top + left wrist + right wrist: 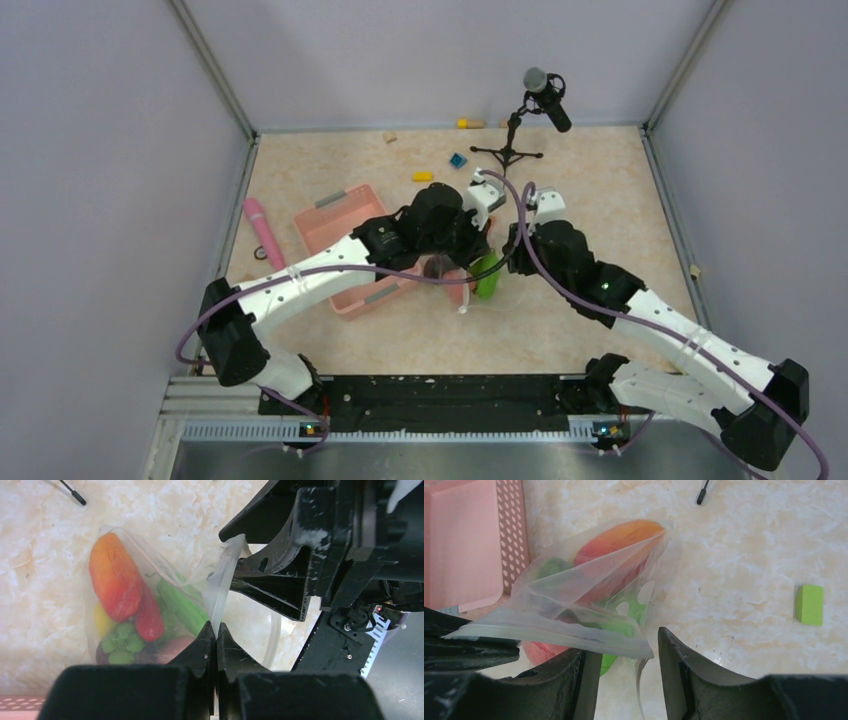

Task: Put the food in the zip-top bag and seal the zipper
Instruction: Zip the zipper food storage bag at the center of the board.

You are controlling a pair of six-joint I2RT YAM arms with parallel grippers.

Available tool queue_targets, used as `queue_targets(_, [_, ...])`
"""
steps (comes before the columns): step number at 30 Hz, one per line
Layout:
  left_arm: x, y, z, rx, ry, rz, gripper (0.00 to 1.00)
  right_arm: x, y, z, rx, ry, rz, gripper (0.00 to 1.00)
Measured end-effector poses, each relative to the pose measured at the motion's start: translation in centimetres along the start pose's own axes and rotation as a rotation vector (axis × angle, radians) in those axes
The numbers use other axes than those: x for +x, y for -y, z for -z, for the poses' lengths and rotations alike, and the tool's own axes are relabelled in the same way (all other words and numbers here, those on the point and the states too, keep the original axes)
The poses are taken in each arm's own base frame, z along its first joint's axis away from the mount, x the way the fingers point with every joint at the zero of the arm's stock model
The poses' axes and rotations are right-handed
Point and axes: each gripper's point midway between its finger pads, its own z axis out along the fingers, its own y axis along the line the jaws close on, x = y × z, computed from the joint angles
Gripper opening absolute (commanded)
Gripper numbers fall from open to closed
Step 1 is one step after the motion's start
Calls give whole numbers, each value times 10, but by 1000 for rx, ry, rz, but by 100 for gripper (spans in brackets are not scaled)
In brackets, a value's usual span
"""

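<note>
Top external view, counting from where I stand: one zip-top bag [220, 580] lies on the table [590, 180] just beside one pink basket [340, 225], under the two arms' heads. One pink stick [263, 232] lies left of the basket. One yellow block [422, 176] and one blue block [458, 160] sit farther back, near one microphone stand [510, 150]. The right wrist view adds one green block [809, 604], well apart from the bag.

Inside the bag I count seven pieces of food:
- one orange-red fruit [115, 577]
- one red chili [149, 617]
- one long green cucumber [182, 605]
- one yellow lemon [102, 622]
- one knobbly green cluster [122, 642]
- one pink piece [175, 647]
- a dark piece at the bottom, too hidden to make out

The left gripper [216, 630] has its jaws pressed together, pinching the bag's mouth edge and holding it lifted off the table. The right gripper [625, 647] has its jaws spread about halfway. The far end of the whitish zipper [549, 632] reaches into the gap between them. Its corner sits close to one jaw, and I cannot tell whether they touch. Nothing is pinched there.
</note>
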Motion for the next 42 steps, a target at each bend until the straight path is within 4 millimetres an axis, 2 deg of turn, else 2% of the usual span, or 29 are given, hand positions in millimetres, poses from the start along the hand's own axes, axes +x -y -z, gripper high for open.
queue_targets(4, [0, -2, 3, -4, 4, -1, 0, 15, 0, -4, -12, -25, 4, 41])
queue_targets(5, [-1, -3, 4, -5, 7, -1, 1, 21, 1, -5, -10, -35, 7, 36])
queue_targets(8, [-2, -4, 5, -5, 10, -1, 18, 35, 5, -5, -3, -57, 5, 13])
queue_targets(10, [-1, -4, 6, 1, 11, -7, 39, 34, 5, -2, -5, -49, -18, 0])
queue_targets(12, [-1, -2, 8, 14, 15, -17, 71, 28, 3, 2, -16, -27, -57, 0])
queue_targets(14, [2, 0, 12, 32, 18, -30, 94, 23, -2, 7, -34, -14, -114, 0])
queue_targets(15, [4, 2, 15, 42, 23, -37, 98, 18, -5, 11, -45, -9, -158, 0])
queue_targets(19, [12, 8, 34, 72, 72, -75, 98, 2, -14, 20, -57, -3, -307, 0])
queue_targets(22, [24, 12, 63, 86, 158, -133, 98, -5, -13, 25, -22, -15, -403, 0])
queue_targets(25, [35, 15, 91, 92, 267, -197, 98, -5, -9, 25, 27, -36, -452, 0])
queue_targets(28, [47, 12, 106, 70, 349, -229, 98, -3, -4, 25, 72, -55, -475, 0])
queue_targets(32, [67, 8, 104, 63, 379, -238, 98, -4, 1, 29, 108, -61, -493, 0])
queue_targets(40, [142, -3, 75, 84, 329, -243, 98, -6, 3, 32, 127, -78, -498, 0])
queue_targets(42, [150, -6, 68, 78, 312, -244, 95, -3, 2, 31, 127, -89, -493, 0])
